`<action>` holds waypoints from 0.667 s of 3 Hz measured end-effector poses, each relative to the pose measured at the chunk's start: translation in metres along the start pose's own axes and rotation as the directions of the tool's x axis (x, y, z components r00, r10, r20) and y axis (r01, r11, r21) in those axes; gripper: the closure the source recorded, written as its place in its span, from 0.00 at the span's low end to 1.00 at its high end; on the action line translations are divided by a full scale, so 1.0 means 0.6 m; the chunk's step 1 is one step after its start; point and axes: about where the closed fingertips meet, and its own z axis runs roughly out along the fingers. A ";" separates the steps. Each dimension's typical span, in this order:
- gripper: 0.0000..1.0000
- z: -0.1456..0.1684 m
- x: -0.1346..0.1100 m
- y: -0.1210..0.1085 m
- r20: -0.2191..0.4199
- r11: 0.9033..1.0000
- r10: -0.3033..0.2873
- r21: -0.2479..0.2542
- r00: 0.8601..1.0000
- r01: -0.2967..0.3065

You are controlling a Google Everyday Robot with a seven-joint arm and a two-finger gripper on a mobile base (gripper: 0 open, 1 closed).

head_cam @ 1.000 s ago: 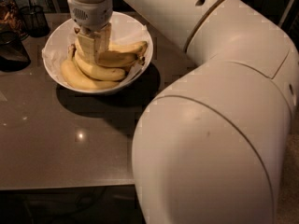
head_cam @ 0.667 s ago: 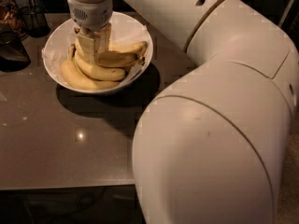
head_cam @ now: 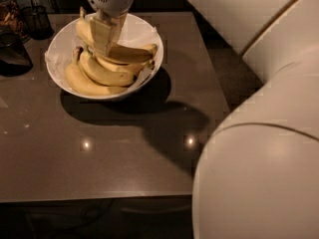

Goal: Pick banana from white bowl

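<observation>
The white bowl (head_cam: 60, 46) stands at the back left of the brown table and holds several pale-yellow bananas. My gripper (head_cam: 105, 40) reaches down from above into the bowl's middle. Its fingers (head_cam: 99, 34) are shut on the top banana (head_cam: 130, 54), which lies across the pile. That banana's left end (head_cam: 82, 26) sticks up beside the fingers, above the other bananas. The remaining bananas (head_cam: 99, 73) lie in the bowl's front half. The gripper hides the middle of the held banana.
A dark wire-mesh cup (head_cam: 38, 19) and a dark object (head_cam: 12, 54) stand left of the bowl. My white arm and body (head_cam: 264, 133) fill the right side. The table's front edge (head_cam: 99, 199) runs across below.
The gripper has risen a little in the bowl, and the top banana has come up with it, its left end now sticking higher. The arm's big segments have shifted to the right.
</observation>
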 end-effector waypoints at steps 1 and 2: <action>1.00 -0.038 0.011 0.022 0.024 0.998 -0.056 0.004 0.998 0.056; 1.00 -0.035 0.003 0.018 0.038 0.998 -0.055 0.012 0.998 0.054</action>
